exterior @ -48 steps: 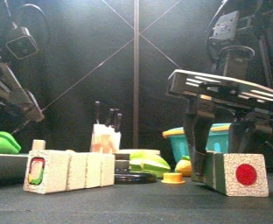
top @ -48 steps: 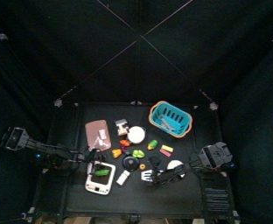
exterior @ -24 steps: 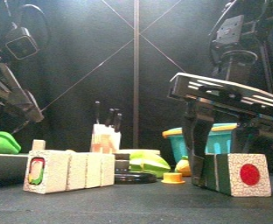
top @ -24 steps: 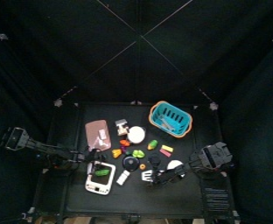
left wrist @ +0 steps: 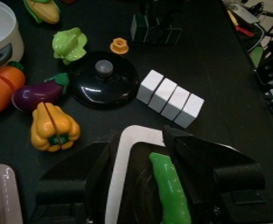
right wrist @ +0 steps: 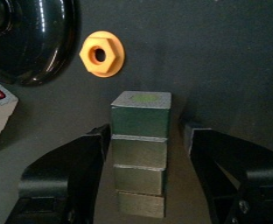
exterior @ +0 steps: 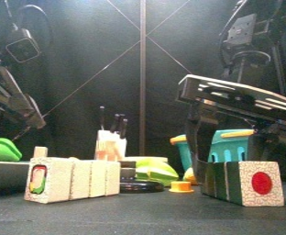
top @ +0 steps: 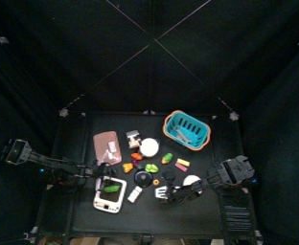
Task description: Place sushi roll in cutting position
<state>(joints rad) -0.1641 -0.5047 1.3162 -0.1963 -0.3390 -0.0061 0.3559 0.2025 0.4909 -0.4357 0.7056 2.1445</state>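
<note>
The sushi roll [right wrist: 140, 149] is a row of dark green wrapped segments; in the front view its white end with a red centre [exterior: 255, 182] faces me as it lies flat on the table at the right. My right gripper [right wrist: 143, 131] straddles it, jaws open, one close on each side; the top view shows the gripper [top: 188, 191] near the table's front. A second, white sliced roll [left wrist: 171, 96] lies at the front left [exterior: 72, 179]. My left gripper [left wrist: 145, 150] is open and empty above a white plate [left wrist: 129, 166] holding a green vegetable [left wrist: 168, 188].
A teal basket [top: 187, 127] stands at the back right and a brown board [top: 108, 146] at the left. A black round lid [left wrist: 101, 83], an orange ring [right wrist: 101, 54], a yellow pepper [left wrist: 55, 127] and other toy foods crowd the middle.
The roll under my right gripper lay flat half a second ago and still lies flat on the table. The left arm has not moved.
</note>
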